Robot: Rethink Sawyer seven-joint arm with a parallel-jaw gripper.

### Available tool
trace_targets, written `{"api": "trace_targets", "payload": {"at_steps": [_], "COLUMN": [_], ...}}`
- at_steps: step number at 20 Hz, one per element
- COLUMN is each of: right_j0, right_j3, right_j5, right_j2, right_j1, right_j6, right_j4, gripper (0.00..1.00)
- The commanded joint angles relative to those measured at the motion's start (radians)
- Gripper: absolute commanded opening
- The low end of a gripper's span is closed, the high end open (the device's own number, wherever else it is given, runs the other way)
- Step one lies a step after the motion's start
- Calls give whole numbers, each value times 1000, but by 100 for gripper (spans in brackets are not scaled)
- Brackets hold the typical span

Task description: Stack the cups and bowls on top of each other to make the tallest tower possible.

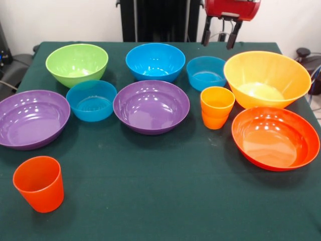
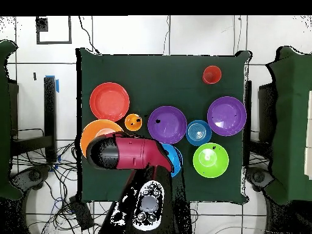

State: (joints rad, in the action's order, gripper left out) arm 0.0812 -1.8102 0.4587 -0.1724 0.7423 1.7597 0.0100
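Observation:
My gripper (image 1: 219,36) hangs open and empty above the far edge, over the gap between a small blue bowl (image 1: 206,72) and the large yellow-orange bowl (image 1: 267,79). The back row also holds a lime green bowl (image 1: 76,64) and a medium blue bowl (image 1: 155,61). Nearer lie two purple bowls (image 1: 31,118) (image 1: 151,106), another small blue bowl (image 1: 92,100), the yellow-orange cup (image 1: 216,107) and the red-orange bowl (image 1: 275,138). The red-orange cup (image 1: 39,184) stands alone at the front left. No tower is in view; every piece stands by itself.
A dark green cloth (image 1: 160,201) covers the table. In the overhead view the red arm (image 2: 128,152) hides part of the yellow-orange bowl (image 2: 91,133) and the medium blue bowl (image 2: 175,159). Cables lie on the floor around the table.

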Motion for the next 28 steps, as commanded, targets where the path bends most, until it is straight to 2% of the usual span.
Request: {"api": "trace_targets", "payload": {"at_steps": [1,21,28], "right_j0": [-15,-21,-9], "right_j3": [52,39,78], "right_j5": [49,34,124], "right_j2": [102,103,94], "right_j1": [-46,-44,-34], "right_j6": [47,52,57], "right_j4": [-33,-37,-22], "gripper": [100,100,100]}}
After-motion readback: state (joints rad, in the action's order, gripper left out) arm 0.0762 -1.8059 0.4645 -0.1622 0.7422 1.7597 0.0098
